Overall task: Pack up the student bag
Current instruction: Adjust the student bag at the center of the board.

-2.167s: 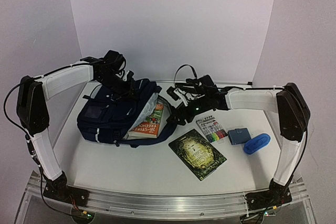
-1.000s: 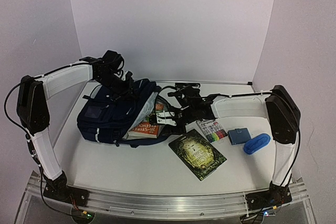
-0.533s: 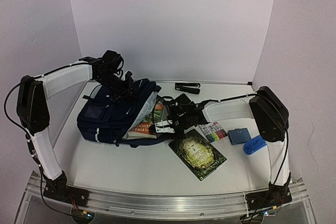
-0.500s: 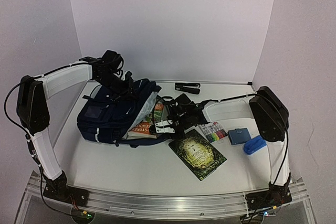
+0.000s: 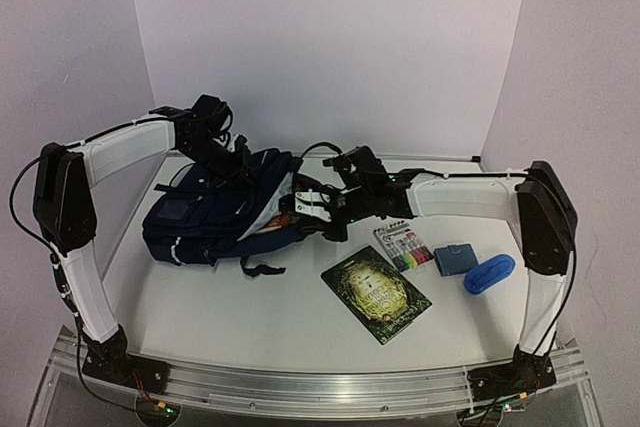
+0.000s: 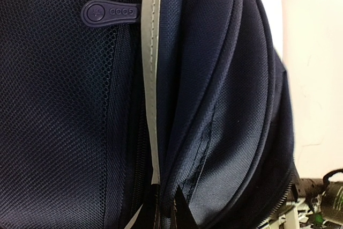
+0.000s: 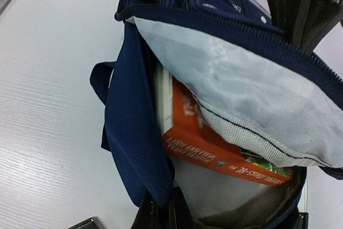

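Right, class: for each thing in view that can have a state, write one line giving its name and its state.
student bag: lying on its side, main compartment unzipped.
orange book: closed, tucked inside the student bag.
green book: closed, flat on the table.
marker pack: flat on the table.
left gripper: shut on the student bag's top.
right gripper: shut on the rim of the student bag's opening.
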Tool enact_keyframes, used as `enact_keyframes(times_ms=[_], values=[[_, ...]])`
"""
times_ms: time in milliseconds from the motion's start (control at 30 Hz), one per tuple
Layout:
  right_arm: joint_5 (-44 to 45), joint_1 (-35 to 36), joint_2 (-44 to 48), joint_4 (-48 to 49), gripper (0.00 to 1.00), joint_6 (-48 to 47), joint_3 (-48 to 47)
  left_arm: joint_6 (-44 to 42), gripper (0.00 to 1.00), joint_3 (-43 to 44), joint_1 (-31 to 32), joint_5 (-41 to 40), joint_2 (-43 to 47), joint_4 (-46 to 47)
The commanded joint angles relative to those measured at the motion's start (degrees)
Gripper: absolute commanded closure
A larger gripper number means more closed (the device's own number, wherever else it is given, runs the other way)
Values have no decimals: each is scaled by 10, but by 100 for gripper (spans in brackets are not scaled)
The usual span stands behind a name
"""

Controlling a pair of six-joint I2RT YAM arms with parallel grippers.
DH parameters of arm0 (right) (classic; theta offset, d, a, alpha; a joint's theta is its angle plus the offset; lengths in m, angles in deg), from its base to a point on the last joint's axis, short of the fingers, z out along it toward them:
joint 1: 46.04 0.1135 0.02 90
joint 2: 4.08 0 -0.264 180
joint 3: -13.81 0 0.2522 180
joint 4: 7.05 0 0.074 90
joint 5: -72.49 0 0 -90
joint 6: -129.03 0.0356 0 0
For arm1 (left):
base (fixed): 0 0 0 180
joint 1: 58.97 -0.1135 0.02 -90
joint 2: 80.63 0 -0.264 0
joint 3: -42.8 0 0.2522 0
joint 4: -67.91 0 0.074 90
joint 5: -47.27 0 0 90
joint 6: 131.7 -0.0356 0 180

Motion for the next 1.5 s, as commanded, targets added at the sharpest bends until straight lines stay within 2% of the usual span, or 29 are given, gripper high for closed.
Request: enact_keyframes(times_ms=[0, 133, 167, 233, 300, 367, 433, 567, 733, 1000, 1167, 1267, 1367, 1467], values=[[-25, 15, 44, 5, 100, -26, 80, 18, 100, 19, -14, -49, 0, -18], [8, 19, 36, -8, 99, -60, 106, 19, 100, 10, -15, -43, -2, -17], [11, 19, 37, -10, 94, -58, 102, 19, 100, 8, -15, -41, -3, -16], [12, 19, 39, -11, 80, -44, 87, 16, 100, 8, -15, -32, -10, -15], [12, 19, 41, -11, 60, -27, 76, 7, 97, 14, -14, -15, -18, -19], [12, 19, 47, -13, 49, 5, 64, 1, 85, 19, -15, -6, -19, -26], [7, 17, 60, -14, 45, 37, 60, -2, 75, 10, -15, -4, -6, -25], [-6, 11, 86, -14, 43, 124, 58, -15, 57, -25, -15, 3, 35, -19], [-21, -5, 91, -14, 35, 226, 53, -19, 44, -84, -15, -12, 94, -28], [-23, -12, 59, -18, 34, 328, 7, 22, 41, -186, -15, -64, 190, -28], [-47, 2, 52, -17, 38, 414, -15, 59, 40, -226, -16, -107, 227, -64], [-44, 21, 51, -7, 39, 476, -7, 79, 38, -253, -15, -144, 264, -92], [-32, 44, 47, -4, 43, 487, 22, 81, 36, -276, -23, -187, 291, -131], [-21, 58, 44, -5, 46, 501, 52, 83, 36, -287, -35, -196, 302, -137]])
